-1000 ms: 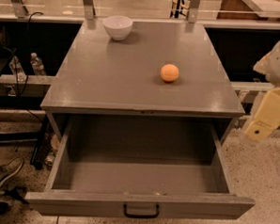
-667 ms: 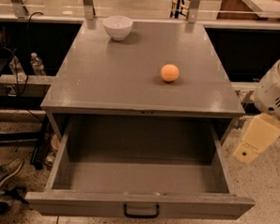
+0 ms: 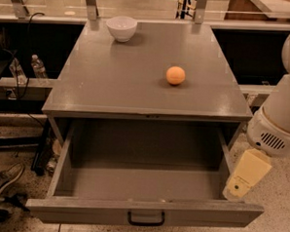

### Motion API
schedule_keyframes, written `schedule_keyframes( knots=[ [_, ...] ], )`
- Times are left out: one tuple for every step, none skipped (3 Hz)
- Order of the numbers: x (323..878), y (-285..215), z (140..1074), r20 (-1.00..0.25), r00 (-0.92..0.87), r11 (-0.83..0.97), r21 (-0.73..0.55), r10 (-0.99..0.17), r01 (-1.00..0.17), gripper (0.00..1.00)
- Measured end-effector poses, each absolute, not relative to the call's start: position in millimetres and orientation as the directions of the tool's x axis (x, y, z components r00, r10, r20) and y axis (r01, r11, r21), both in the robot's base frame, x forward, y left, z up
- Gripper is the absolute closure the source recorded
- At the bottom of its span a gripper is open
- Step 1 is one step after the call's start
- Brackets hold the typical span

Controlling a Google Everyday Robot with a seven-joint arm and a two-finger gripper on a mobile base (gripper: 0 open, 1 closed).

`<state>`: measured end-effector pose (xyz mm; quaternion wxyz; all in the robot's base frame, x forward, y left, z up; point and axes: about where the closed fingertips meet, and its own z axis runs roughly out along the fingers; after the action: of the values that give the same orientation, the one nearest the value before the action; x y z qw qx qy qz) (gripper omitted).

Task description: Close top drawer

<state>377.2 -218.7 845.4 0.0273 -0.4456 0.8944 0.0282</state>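
Camera view: top drawer (image 3: 81, 208) stands pulled far out beneath the desk (image 3: 127, 83), empty inside. The gripper (image 3: 246, 179) hangs just beside its right front corner; whether it is released or clenched cannot be told. An orange ball (image 3: 175, 75) and a white bowl (image 3: 121, 28) sit on the desk.

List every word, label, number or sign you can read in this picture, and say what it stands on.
None can be read.
Bottle at the left: its label is too blurred to read.
Gripper, beside the right front corner of the open top drawer: one dark round mark, with faint print too small to read.
Drawer front, white bowl and orange: no writing shows.
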Motion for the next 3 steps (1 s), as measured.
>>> schedule_keyframes(
  knots=[
    [377,-219,844,-0.071,-0.606,0.605,0.028,-0.793,-0.796,0.0],
    [372,-221,818,-0.024,-0.659,0.658,0.053,-0.751,-0.751,0.0],
    [362,-224,776,0.055,-0.737,0.738,0.074,-0.674,-0.67,0.18]
  ],
)
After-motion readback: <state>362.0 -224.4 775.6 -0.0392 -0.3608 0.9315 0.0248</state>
